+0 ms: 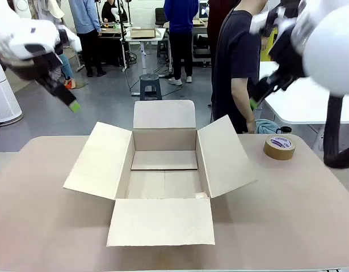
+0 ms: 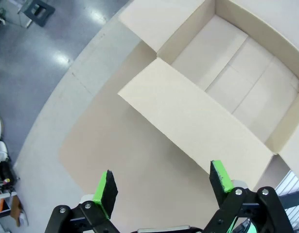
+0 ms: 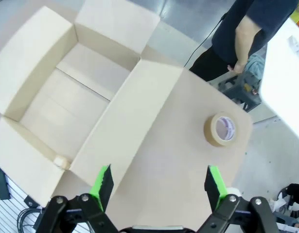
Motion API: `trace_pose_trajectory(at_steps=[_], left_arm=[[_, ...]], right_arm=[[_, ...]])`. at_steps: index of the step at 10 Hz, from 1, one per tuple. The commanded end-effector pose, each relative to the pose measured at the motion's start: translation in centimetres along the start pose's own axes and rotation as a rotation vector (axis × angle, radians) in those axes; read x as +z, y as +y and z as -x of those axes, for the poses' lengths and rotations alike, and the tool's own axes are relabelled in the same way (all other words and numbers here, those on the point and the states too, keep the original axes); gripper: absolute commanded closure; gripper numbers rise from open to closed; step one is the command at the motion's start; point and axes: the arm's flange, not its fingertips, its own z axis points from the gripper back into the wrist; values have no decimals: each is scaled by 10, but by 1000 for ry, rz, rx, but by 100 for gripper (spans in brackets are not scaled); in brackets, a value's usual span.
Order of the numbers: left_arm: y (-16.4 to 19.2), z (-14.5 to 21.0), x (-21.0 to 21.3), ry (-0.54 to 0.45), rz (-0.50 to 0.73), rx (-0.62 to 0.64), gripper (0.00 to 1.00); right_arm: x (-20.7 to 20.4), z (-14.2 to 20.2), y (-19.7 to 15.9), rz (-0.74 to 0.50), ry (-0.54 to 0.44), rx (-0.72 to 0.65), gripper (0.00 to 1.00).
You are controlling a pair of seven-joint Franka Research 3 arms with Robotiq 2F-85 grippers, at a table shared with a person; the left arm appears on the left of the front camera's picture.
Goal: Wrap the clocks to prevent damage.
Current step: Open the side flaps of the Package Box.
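Jaws spread empty, we hold left gripper [image 2: 161,187] and right gripper [image 3: 159,187] high, likely so the open brown cardboard box [image 1: 163,139] and round brown tape roll [image 1: 279,147] are reachable.

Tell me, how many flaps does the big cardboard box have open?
4. On the open brown cardboard box: the far flap stands upright, the left flap and right flap slope outward, the near flap slopes outward above the beige table. None seem hidden.

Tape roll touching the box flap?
Apart. Right wrist view shows bare table between the tape roll and the box flap.
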Motion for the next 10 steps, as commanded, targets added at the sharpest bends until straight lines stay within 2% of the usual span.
trace_pose_trajectory(at_steps=[1, 2, 7, 8, 9, 10], left_arm=[[2, -11, 11, -1, -29, -29, 0], [0, 0, 0, 0, 0, 0, 0], [-2, -2, 1, 18, 5, -1, 0], [25, -5, 7, -56, 184, -25, 0], [39, 1, 13, -179, 285, -146, 0], [49, 6, 15, -273, 336, -220, 0]], right_arm=[[8, -14, 11, 44, 27, 10, 0], [0, 0, 0, 0, 0, 0, 0], [4, -1, 1, 3, 18, -6, 0], [6, 0, -24, -109, -108, 22, 0], [0, 5, -50, -125, -165, 31, 0], [-8, 14, -66, -209, -227, 52, 0]])
